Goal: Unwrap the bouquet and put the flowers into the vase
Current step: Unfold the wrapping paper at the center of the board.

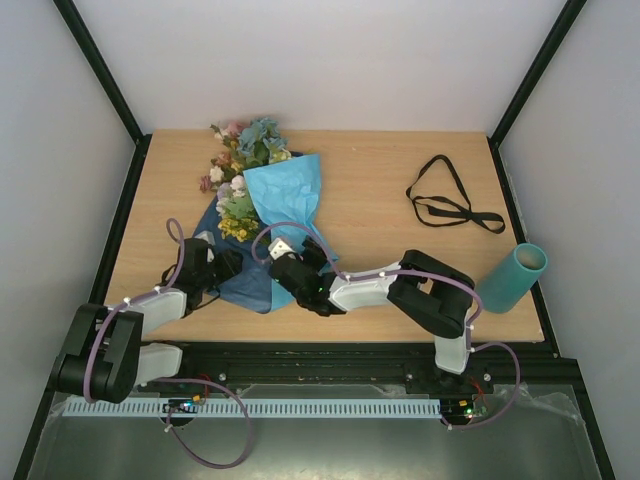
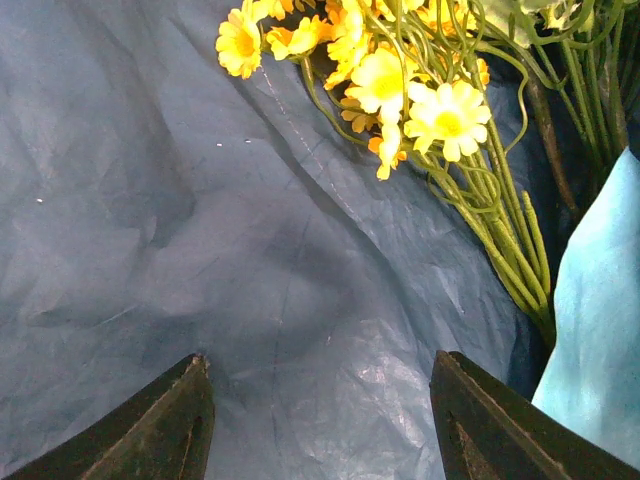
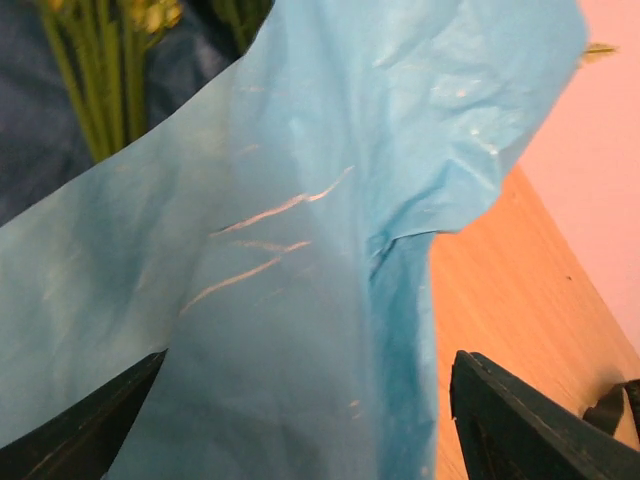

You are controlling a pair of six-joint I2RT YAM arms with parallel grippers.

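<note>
At the left of the table (image 1: 400,160), the left gripper (image 2: 320,358) is hanging over the dark inner face of the blue paper (image 2: 200,200), its two fingers standing well apart with nothing between them but the crumpled sheet below. Whether the fingertips are touching the paper cannot be told. Just beyond that claw, yellow daisies (image 2: 400,90) are lying on the dark sheet, their green stems (image 2: 510,230) running down toward the pale edge of the wrap.

Seen from above, the bouquet (image 1: 250,190) is lying on the left half of the table, toward the far edge. The flowers (image 1: 245,150) are fanning out toward the back left corner, blue, pink, white and pale-green heads among them, and the paper is spreading open toward the arms. A pale blue flap (image 1: 285,190) is lying folded over the right side of the bundle.

To the right of it, the right gripper (image 3: 310,355) is reaching in from the centre of the table. Its fingers are standing wide, one at each side of the wrist view, and the pale flap is filling the space between them. The fingers are closing on the sheet.

Further right, the black ribbon (image 1: 450,205) is lying loose in loops on the bare wood, well apart from the bouquet.

At the far right, near the front corner, the teal vase (image 1: 512,278) is sitting by the table's edge, its open mouth showing and no stems in it. Whether it is quite upright cannot be told from this angle.
</note>
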